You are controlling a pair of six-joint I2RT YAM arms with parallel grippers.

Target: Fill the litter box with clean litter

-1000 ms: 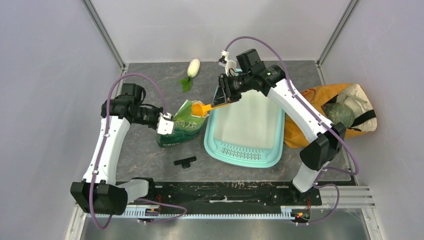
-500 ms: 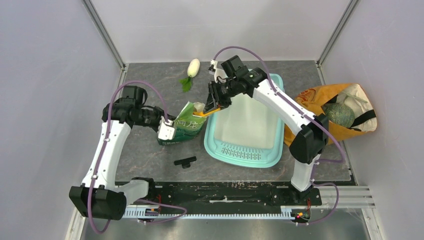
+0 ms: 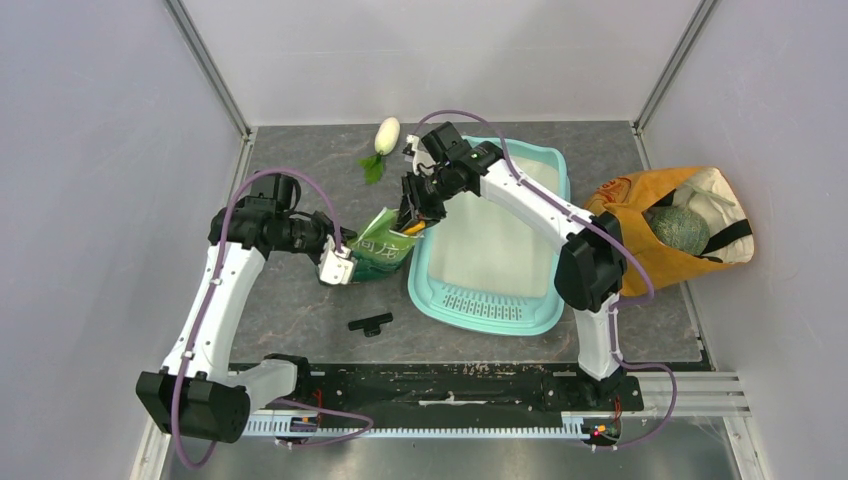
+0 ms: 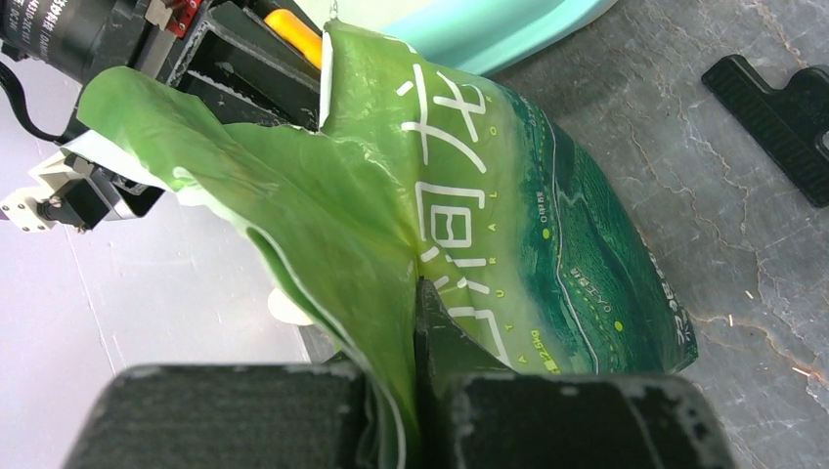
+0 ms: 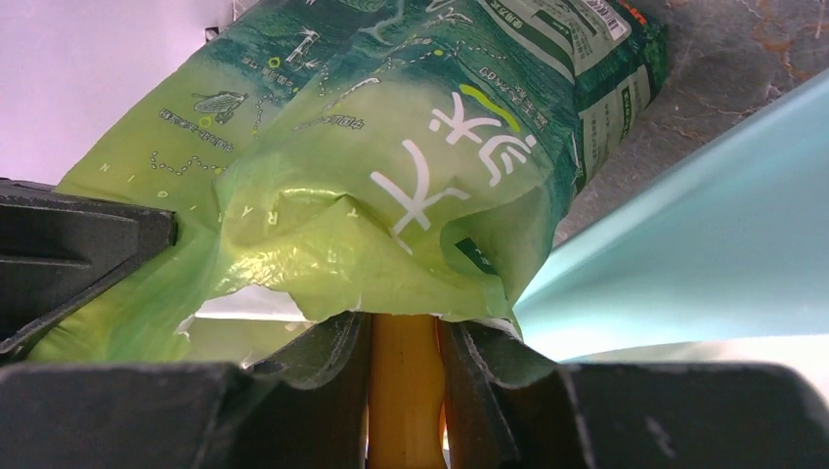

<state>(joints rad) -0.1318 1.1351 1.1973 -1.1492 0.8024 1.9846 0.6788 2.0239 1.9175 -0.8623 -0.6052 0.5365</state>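
Top external view: my two arms meet over a green pouch (image 3: 378, 252) that stands on the desk (image 3: 300, 300), just left of the litter box (image 3: 480, 322).
Left hand: my left hand (image 3: 339, 268) is closed on the pouch's torn upper edge, holding its mouth open.
Right hand: my right hand (image 3: 414, 212) is clamped on the handle of an orange scoop (image 5: 403, 391). The scoop's bowl is down inside the pouch mouth and hidden.
Litter: only a few pale bits show on the desk by the pouch; I judge the rest lies inside the pouch.
Litter box position: the teal tray lies flat on the desk with its grille end toward my bases. Its white basin looks bare. Whether its left rim touches the pouch or only sits beside it, I cannot tell.
Step in hand: loading the scoop, by my reading.
Doing it well: pinch firmly with the left hand so the mouth gapes wide. Push the bowl deep and level it before lifting. Lift straight out without snagging the film, then cross to the basin low and level.
Risk: tipping the pouch over, or spilling granules on the desk between pouch and tray.
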